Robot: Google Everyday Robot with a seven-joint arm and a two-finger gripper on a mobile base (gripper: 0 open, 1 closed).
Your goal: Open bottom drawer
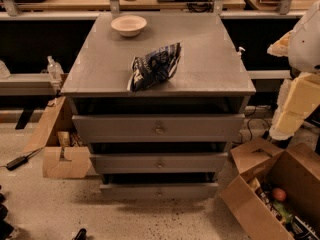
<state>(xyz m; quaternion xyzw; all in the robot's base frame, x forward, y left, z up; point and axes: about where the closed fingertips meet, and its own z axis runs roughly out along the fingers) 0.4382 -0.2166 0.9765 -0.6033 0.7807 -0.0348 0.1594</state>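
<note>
Against the workbench stands a grey cabinet (200,59) with three drawer fronts. At the right edge hangs the robot's pale arm (300,99). Its gripper (283,133) seems to be the lower end, well apart from the cabinet, and it is open. Lowest, just above the floor, sits the bottom drawer (130,191), with a dark gap over it. On top lie a crumpled blue bag (154,66) and a white bowl (129,25). Smallest is the drawer's round knob (159,189).
</note>
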